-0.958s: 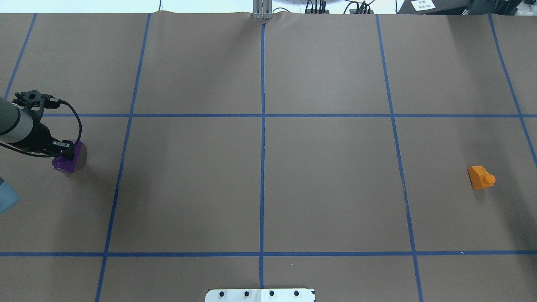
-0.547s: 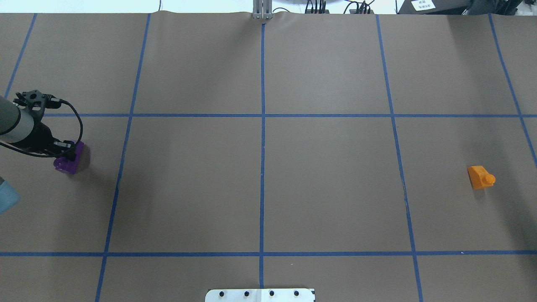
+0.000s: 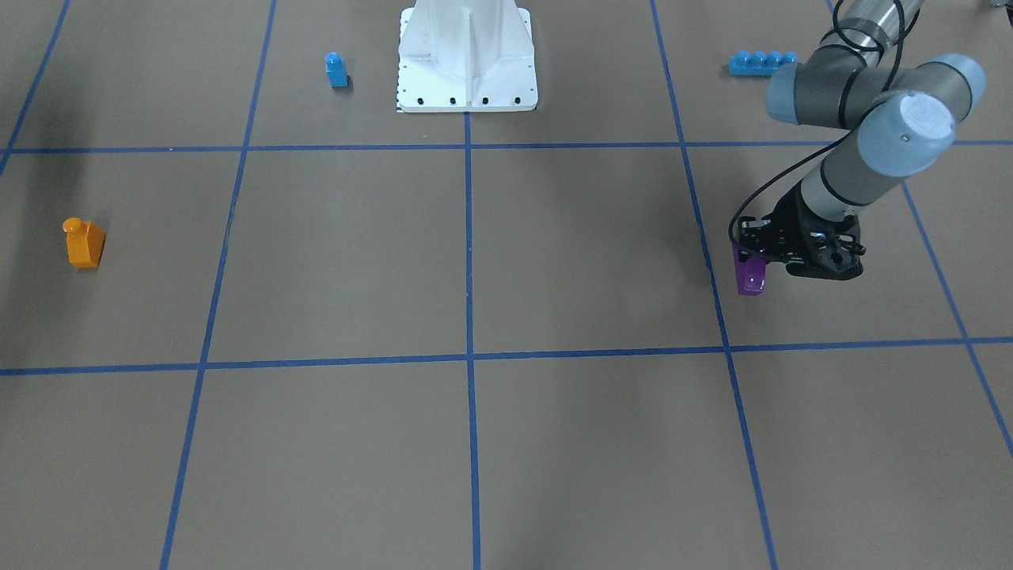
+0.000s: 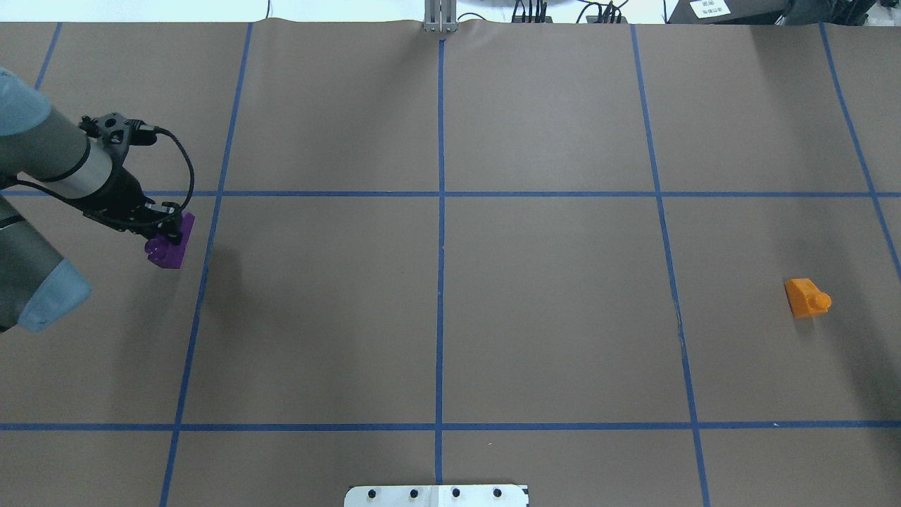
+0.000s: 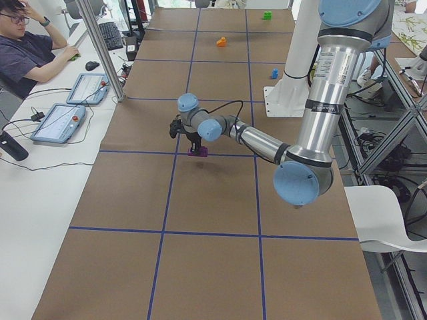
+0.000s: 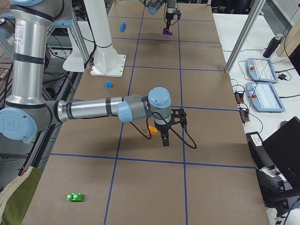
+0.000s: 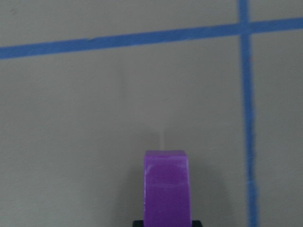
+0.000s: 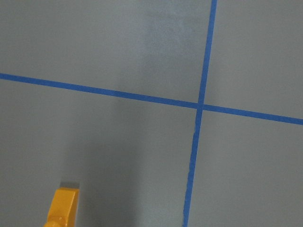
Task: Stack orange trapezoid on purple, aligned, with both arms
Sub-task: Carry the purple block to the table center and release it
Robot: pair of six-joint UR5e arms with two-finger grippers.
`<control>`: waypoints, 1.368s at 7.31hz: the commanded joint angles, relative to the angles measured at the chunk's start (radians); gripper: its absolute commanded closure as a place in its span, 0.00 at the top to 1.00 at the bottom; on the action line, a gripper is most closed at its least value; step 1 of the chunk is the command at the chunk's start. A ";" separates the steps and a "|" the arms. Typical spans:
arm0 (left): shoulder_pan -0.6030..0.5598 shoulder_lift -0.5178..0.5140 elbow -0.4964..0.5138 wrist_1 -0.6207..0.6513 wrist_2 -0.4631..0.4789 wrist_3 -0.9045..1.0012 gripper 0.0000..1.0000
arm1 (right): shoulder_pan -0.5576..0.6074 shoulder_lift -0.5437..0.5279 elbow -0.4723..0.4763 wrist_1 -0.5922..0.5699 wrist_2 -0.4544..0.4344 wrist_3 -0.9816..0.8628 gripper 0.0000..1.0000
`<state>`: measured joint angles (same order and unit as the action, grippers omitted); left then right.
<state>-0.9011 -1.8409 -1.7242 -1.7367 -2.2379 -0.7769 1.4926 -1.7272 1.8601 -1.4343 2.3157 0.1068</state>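
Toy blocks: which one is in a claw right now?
The purple block, clamped in the left claw. The orange trapezoid, small blue block and long blue brick lie loose on the table.

Small blue block [image 3: 336,70] near the white pedestal [image 3: 467,55] — long blue brick [image 3: 758,62] well apart.

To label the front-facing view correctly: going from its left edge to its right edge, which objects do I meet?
Orange trapezoid, small blue block, white base pedestal, purple block.
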 commanded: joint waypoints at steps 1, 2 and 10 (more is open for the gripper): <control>0.083 -0.188 -0.002 0.098 0.015 -0.191 0.00 | 0.000 0.000 0.001 0.000 0.001 0.001 1.00; 0.178 -0.266 0.009 0.109 0.076 -0.343 0.00 | 0.000 0.000 0.001 0.000 0.001 0.001 1.00; 0.390 -0.666 0.428 0.045 0.259 -0.467 0.00 | 0.000 -0.002 -0.001 0.000 0.001 0.001 1.00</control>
<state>-0.5184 -2.5037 -1.3228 -1.6683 -1.9806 -1.2442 1.4930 -1.7288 1.8592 -1.4343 2.3163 0.1074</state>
